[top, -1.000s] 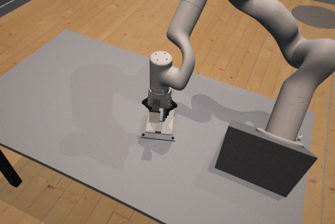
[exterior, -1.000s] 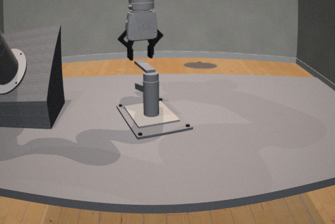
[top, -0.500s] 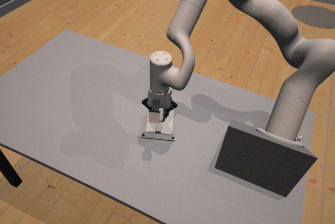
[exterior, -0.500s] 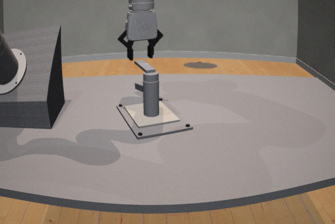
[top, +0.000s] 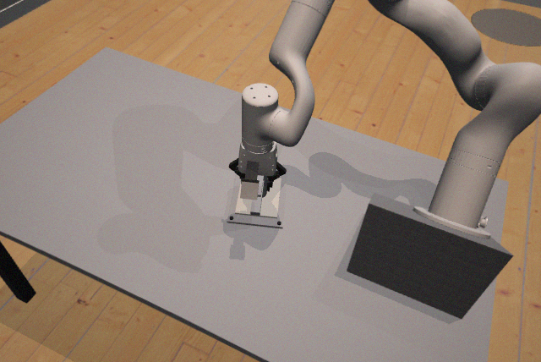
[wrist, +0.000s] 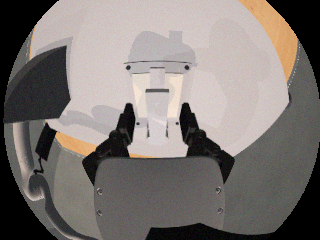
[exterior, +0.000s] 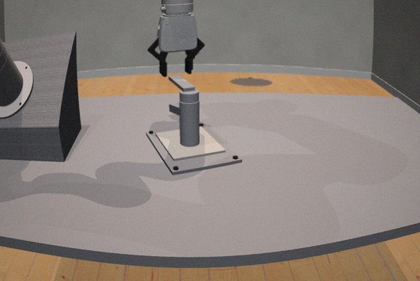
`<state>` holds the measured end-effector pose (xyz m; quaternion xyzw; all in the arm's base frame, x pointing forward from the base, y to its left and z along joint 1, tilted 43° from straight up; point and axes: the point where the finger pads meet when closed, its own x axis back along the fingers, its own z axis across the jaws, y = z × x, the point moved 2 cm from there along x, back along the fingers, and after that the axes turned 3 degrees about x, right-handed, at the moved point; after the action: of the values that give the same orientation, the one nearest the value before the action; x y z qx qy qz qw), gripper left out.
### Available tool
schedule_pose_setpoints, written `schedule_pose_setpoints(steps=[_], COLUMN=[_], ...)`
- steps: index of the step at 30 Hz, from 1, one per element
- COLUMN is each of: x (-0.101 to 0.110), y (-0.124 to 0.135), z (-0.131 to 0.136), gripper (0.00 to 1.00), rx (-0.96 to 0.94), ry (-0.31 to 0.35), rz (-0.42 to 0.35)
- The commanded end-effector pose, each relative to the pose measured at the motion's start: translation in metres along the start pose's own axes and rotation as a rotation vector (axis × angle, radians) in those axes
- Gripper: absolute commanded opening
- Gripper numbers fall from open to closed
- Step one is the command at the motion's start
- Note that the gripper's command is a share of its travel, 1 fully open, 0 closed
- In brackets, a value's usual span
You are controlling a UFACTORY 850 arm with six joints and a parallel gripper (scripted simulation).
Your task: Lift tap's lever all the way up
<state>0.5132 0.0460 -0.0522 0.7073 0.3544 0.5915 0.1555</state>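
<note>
Tool (exterior: 176, 68) open, apparently just above lever (exterior: 181, 83), untouching.

The counter (exterior: 305, 186) is plain grey with darker grey shadows. The tap (exterior: 189, 118) is grey on a cream and grey plate (exterior: 207, 164) with black dots. The hand (exterior: 176, 67) has black fingers. The floor (top: 174, 8) is yellow-brown wood.
</note>
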Motion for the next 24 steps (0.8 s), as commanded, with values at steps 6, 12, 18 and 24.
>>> schedule_pose_setpoints(steps=[6,12,18,24], x=[-0.004,-0.01,-0.015,-0.021], y=[0.0,0.0,0.0,0.0], z=[0.001,0.001,0.001,0.001], gripper=[0.68,0.68,0.68,0.68], rx=[-0.001,-0.001,-0.001,-0.001], ry=[0.002,0.002,0.002,0.002], rz=[0.0,0.0,0.0,0.0])
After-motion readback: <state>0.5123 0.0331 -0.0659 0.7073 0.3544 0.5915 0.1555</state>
